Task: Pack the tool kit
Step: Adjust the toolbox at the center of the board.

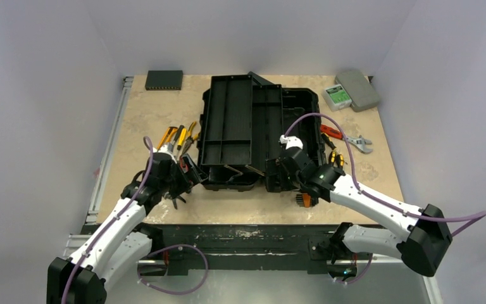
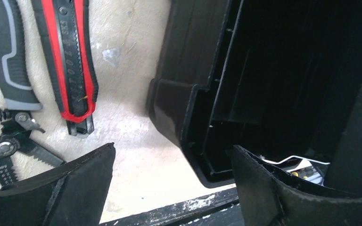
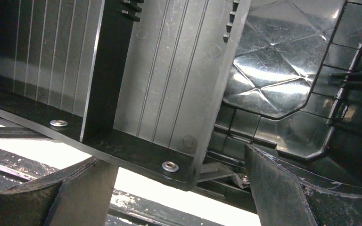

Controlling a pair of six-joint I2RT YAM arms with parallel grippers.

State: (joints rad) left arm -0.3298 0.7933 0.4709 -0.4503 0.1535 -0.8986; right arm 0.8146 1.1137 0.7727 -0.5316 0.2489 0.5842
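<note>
I see the black toolbox (image 1: 259,133) lying open in the middle of the table (image 1: 145,117), trays fanned out. My left gripper (image 2: 173,149) sits at its near left corner, jaws spread wide, holding nothing. The red utility knife (image 2: 70,61) and grey-handled pliers (image 2: 9,52) lie on the table just beside the box. My right gripper (image 3: 170,155), also wide apart, straddles a tray's near edge without clamping it.

Beige table (image 1: 145,120) bears toolbox (image 1: 253,126), hand tools (image 1: 178,138).

Soft even light; glare on toolbox (image 3: 273,61) plastic; dark interior.
</note>
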